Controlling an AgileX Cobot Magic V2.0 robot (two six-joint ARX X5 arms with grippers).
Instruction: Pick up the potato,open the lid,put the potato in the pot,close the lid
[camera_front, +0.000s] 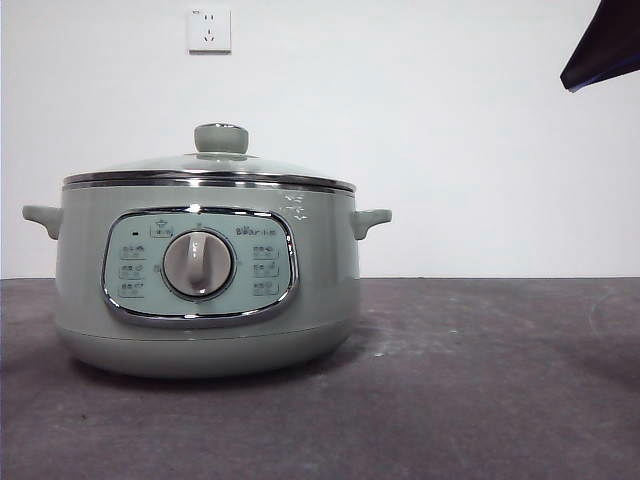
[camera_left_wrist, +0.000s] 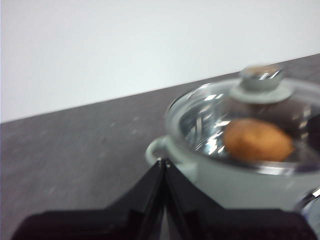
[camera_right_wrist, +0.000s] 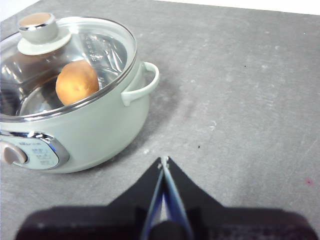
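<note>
Grey matte tabletop (camera_front: 480, 400) under a white wall carries your large round sage-green electric pot (camera_front: 205, 290), its domed clear glass lid (camera_front: 210, 165) seated, the oval orange-brown potato (camera_right_wrist: 76, 82) inside. Your left gripper (camera_left_wrist: 163, 162) and right gripper (camera_right_wrist: 164, 161) hover nearby, jaws pressed together, empty. Every step looks done; just retreat.
</note>
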